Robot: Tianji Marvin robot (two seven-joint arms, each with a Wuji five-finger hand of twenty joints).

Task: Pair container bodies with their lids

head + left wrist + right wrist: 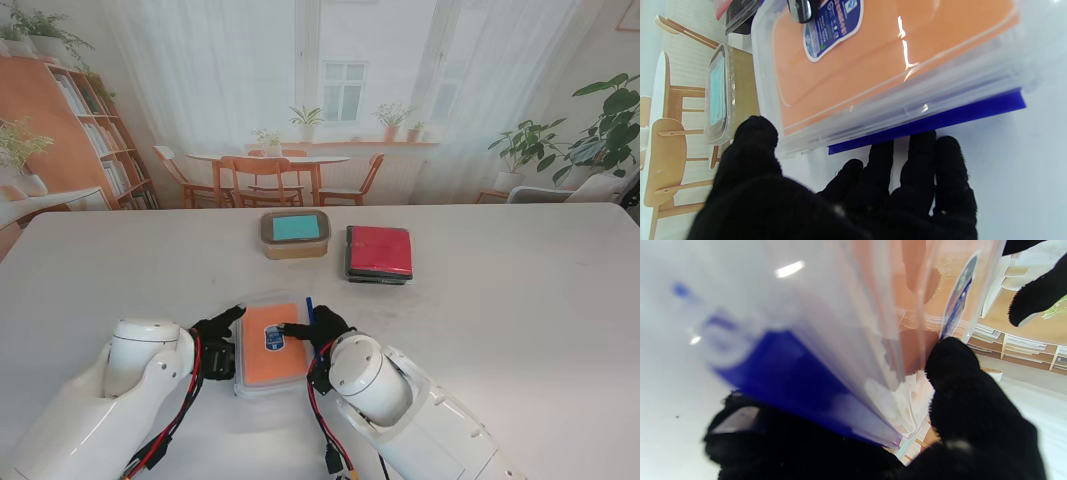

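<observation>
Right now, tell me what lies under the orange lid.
Under the orange lid sits a clear box with a blue clip along its side. Its inside is hidden by the lid. Both hands, left and right, flank it.

Two closed containers [295, 234] side by side — third [270, 347] nearer me.

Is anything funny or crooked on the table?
Only one thing: a blue flap pokes out under the orange-lidded container between both hands. The teal-lidded box and red-lidded box sit straight and closed.
</observation>
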